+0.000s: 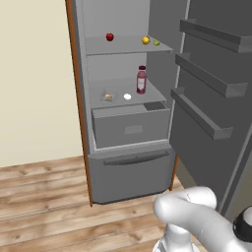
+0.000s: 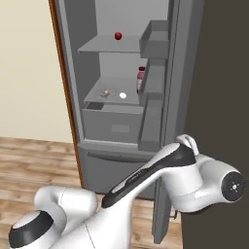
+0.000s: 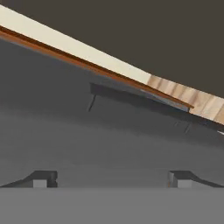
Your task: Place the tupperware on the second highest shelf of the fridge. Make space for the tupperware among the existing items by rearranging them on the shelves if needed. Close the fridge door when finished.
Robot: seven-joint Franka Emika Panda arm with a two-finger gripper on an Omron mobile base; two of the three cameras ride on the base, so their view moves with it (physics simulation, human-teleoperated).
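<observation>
Fridge [image 1: 123, 162] open; tupperware [image 1: 109, 96] sits on lower shelf [image 1: 147, 93] left of pink bottle [image 1: 141, 79]. Pincer [image 3: 109, 179] spread wide, empty, low near fridge door [image 1: 216, 74], tupperware well above it.

Lower shelf [image 1: 147, 93] bears tupperware [image 1: 109, 96], bottle [image 1: 141, 79].

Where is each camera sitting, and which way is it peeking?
Left base view: behind the arm on its left, facing the open tall grey fridge, its door on the right; white elbow at lower right.
Right base view: behind on the right, facing the same fridge past the door's edge; white arm across the bottom.
Hand view: on the hand, tilted, close to a grey surface; open end effector at the bottom.
Both base views share the small red apple on the upper shelf, and the dark pink bottle and small clear tupperware box below.
</observation>
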